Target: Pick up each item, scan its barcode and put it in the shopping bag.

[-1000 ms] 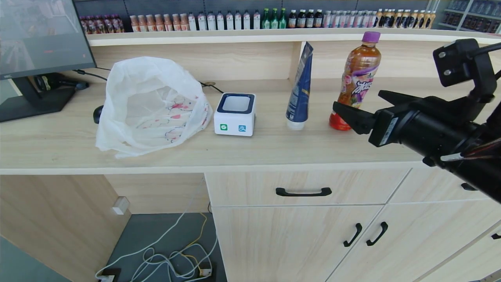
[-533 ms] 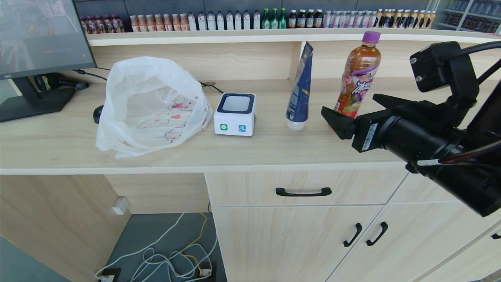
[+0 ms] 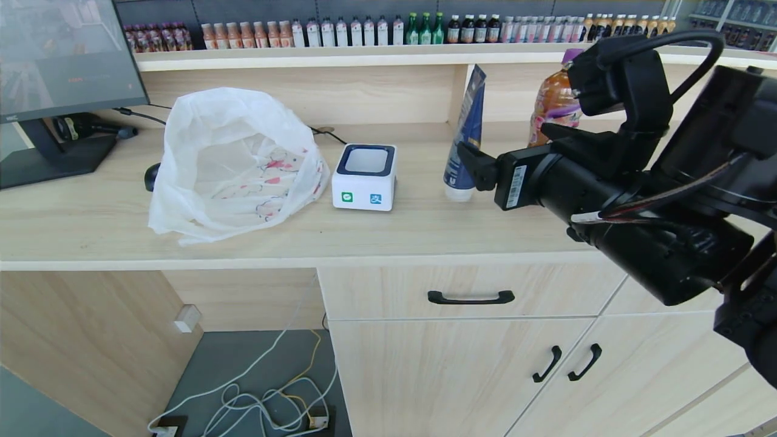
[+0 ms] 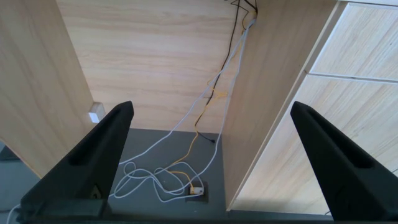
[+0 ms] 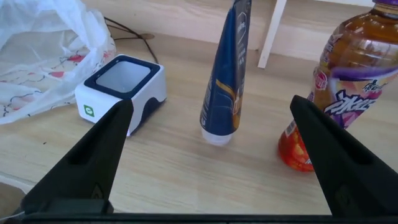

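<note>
Right arm [image 3: 643, 243] matte black, fat cylindrical wrist, white label [image 3: 517, 185] (dark bars printed on it), boxy camera bracket [image 3: 619, 73], looped black cable [image 3: 686, 33], thin red and white wires [image 3: 668, 199], right pincer [image 3: 502, 141] and left pincer [image 4: 211, 112] black, wedge-fingered

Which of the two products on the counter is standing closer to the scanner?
The blue tube, upright on its white cap. It stands between the scanner and the orange drink bottle, which is farther off.

A white plastic shopping bag [image 3: 234, 161] sits open-mouthed on the wooden counter [image 3: 425, 233]; just beside it, a white cube scanner [image 3: 364, 177] with a dark-rimmed top window; further right, a blue tube [image 3: 466, 121] stands cap-down; near it, an upright orange drink bottle [image 5: 348, 87].
</note>
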Available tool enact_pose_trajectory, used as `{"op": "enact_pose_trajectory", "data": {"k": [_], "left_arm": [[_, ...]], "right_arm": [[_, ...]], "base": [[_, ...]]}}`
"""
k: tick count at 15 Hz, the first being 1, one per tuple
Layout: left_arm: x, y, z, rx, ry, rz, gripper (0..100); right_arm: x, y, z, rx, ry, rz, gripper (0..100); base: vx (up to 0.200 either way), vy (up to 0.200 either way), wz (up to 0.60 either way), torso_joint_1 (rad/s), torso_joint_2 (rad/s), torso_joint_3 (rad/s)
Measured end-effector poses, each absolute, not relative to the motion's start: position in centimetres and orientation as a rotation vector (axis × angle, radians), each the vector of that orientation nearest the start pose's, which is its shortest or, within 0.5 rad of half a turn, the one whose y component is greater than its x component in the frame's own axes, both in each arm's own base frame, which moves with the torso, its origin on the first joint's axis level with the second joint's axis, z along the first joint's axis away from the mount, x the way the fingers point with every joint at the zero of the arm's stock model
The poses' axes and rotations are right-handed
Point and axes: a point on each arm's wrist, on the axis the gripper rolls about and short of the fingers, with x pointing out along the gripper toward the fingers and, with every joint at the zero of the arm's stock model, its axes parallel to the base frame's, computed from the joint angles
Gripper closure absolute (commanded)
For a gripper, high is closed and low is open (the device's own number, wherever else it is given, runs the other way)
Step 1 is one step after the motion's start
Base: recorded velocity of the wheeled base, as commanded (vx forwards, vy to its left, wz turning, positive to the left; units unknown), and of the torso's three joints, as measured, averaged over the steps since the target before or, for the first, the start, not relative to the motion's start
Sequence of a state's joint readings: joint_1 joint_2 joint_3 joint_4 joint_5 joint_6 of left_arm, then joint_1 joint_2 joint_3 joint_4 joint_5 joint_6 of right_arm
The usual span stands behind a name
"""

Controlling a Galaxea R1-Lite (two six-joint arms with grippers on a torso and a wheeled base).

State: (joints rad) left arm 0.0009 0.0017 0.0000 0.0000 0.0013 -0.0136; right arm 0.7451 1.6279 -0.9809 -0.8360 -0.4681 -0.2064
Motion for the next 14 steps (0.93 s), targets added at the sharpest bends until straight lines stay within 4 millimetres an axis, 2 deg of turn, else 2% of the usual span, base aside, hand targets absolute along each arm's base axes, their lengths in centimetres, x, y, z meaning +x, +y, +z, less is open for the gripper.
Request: {"op": "enact_pose_trajectory", "data": {"k": [10,14], "left_arm": [[-2.3,0.0,7.6,-0.013,0.002,0.002,0],[-2.3,0.0,7.6,-0.014,0.002,0.002,0]], "right_arm": [[26.6,23.3,26.0,0.035,-0.235,0.233,0],[27.9,24.1,25.3,0.043,-0.227,0.222,0]], "base": [[0.000,0.000,0.00,0.000,0.00,0.000],[0.000,0.000,0.00,0.000,0.00,0.000]]}}
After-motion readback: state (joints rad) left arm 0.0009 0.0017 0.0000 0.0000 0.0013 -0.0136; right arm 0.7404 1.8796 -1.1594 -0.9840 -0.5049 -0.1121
